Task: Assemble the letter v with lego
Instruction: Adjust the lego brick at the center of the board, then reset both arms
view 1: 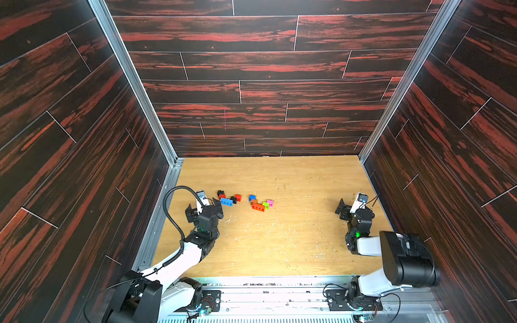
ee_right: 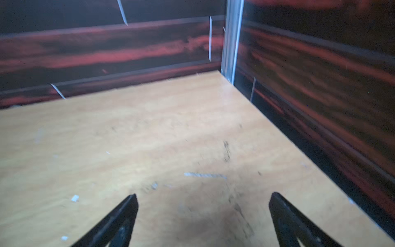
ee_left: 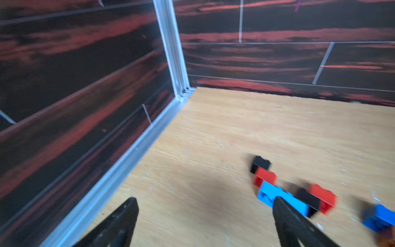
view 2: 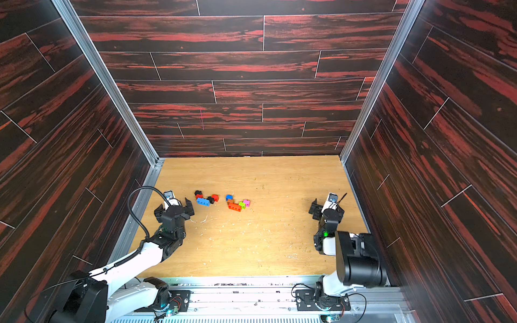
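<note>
Wood tabletop (view 1: 279, 251) | lego (view 1: 258, 207) loose | left fingers (ee_left: 119, 222), right fingers (ee_right: 290, 222) spread

Both top views from high above the near edge of the counter (view 1: 279, 251), tilted down and forward toward the back wall (view 1: 265, 64); far off, taking in the whole counter, the lego (view 1: 258, 207) small on it; nearly the same scene in both, offset a little sideways. Left wrist view low and close, from just behind the left claw (ee_left: 205, 198), facing the far left corner (ee_left: 186, 92); shares the light-blue brick (ee_left: 266, 193) and its neighbours with both top views. Right wrist view equally low, behind the right claw (ee_right: 204, 194), facing the far right corner (ee_right: 227, 70); shares only counter and walls with the others.
</note>
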`<state>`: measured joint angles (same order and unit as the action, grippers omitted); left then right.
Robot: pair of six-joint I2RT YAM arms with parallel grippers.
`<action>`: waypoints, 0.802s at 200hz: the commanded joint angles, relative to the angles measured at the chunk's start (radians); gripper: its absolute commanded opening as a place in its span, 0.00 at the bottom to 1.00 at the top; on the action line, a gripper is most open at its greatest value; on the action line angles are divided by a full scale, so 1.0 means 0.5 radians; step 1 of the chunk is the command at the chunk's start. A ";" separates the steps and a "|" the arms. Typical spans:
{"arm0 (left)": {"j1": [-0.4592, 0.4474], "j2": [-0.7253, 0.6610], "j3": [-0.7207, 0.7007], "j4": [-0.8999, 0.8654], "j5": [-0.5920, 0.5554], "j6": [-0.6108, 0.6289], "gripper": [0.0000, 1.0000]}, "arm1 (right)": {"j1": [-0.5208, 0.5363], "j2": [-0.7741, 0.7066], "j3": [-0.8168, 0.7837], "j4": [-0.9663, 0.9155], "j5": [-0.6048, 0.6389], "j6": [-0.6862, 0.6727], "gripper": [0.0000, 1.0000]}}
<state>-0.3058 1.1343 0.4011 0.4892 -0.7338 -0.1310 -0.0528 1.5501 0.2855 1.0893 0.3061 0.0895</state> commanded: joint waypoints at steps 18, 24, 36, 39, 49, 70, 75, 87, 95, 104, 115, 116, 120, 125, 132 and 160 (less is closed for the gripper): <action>0.201 0.223 -0.062 0.344 0.119 0.148 1.00 | -0.003 0.005 -0.002 0.158 -0.071 0.033 0.98; 0.230 0.276 -0.069 0.393 0.167 0.155 1.00 | -0.002 0.006 0.000 0.154 -0.069 0.032 0.98; 0.292 0.380 -0.068 0.461 0.264 0.153 1.00 | -0.002 0.009 -0.001 0.163 -0.066 0.033 0.98; 0.308 0.400 -0.066 0.479 0.298 0.148 1.00 | -0.002 0.004 0.000 0.158 -0.069 0.033 0.98; 0.341 0.492 -0.045 0.559 0.340 0.140 1.00 | -0.003 0.014 -0.003 0.172 -0.066 0.031 0.98; 0.395 0.640 0.050 0.538 0.447 0.190 1.00 | 0.000 0.011 -0.001 0.166 -0.066 0.030 0.98; 0.411 0.689 0.051 0.591 0.472 0.189 1.00 | -0.002 0.011 -0.001 0.165 -0.068 0.030 0.98; 0.490 0.763 0.096 0.585 0.586 0.129 1.00 | 0.001 0.011 -0.001 0.166 -0.066 0.030 0.98; 0.583 0.766 0.147 0.453 0.743 0.051 1.00 | -0.002 0.011 0.000 0.165 -0.068 0.029 0.99; 0.646 0.754 0.151 0.428 0.843 0.016 1.00 | 0.001 0.011 0.000 0.166 -0.066 0.030 0.98; 0.654 0.795 0.048 0.642 0.907 0.026 1.00 | 0.001 0.011 0.000 0.164 -0.068 0.028 0.98; 0.654 0.803 0.038 0.672 0.914 0.027 1.00 | 0.001 0.011 0.000 0.163 -0.067 0.029 0.98; 0.654 0.852 0.004 0.813 0.930 0.040 1.00 | 0.001 0.011 0.003 0.163 -0.065 0.027 0.98; 0.657 0.893 -0.019 0.935 0.917 0.055 1.00 | 0.001 0.011 0.002 0.163 -0.065 0.028 0.98; 0.655 0.895 -0.008 0.925 0.927 0.054 1.00 | 0.001 0.011 0.001 0.164 -0.068 0.028 0.98; 0.654 0.839 0.013 0.764 0.958 0.058 1.00 | 0.004 0.023 0.028 0.123 -0.106 0.009 0.98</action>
<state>0.0246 1.5616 0.4179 0.8169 -0.3031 -0.1017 -0.0525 1.5524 0.2855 1.1465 0.2749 0.0963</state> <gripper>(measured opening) 0.999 0.985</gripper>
